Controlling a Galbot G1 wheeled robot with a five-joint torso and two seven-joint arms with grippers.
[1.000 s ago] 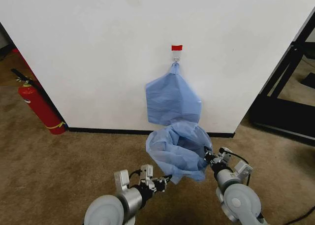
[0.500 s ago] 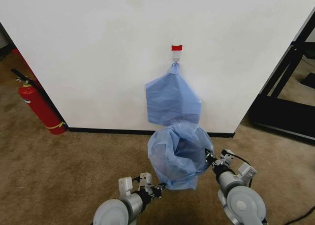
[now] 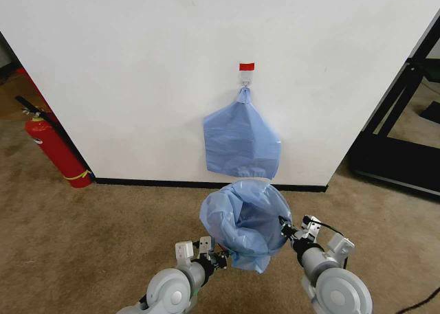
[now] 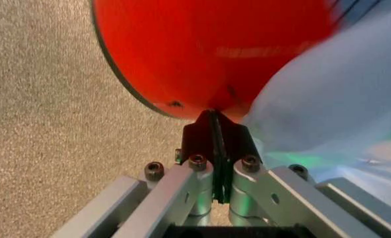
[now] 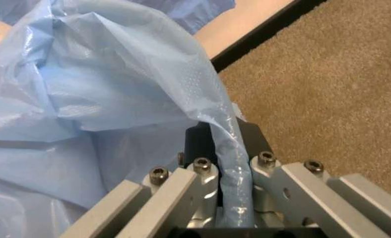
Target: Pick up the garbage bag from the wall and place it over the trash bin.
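Right fingers (image 5: 212,144): pinched on a fold of the garbage bag (image 3: 244,218), film pulled taut between the pads.
Left fingers (image 4: 217,141): pressed together, tips against the red base of the trash bin (image 4: 209,49); whether any film sits between them cannot be told.
Right gripper (image 3: 287,231): at the bag's right rim, low over the carpet (image 3: 82,238).
Left gripper (image 3: 221,257): at the bag's lower left edge.
Garbage bag: mouth spread wide and round, facing up, between both grippers, just before the wall (image 3: 137,66).
Bag bundle (image 3: 240,143): hanging from the hook tag (image 3: 247,67).
Fire extinguisher (image 3: 56,149): standing far left by the wall.
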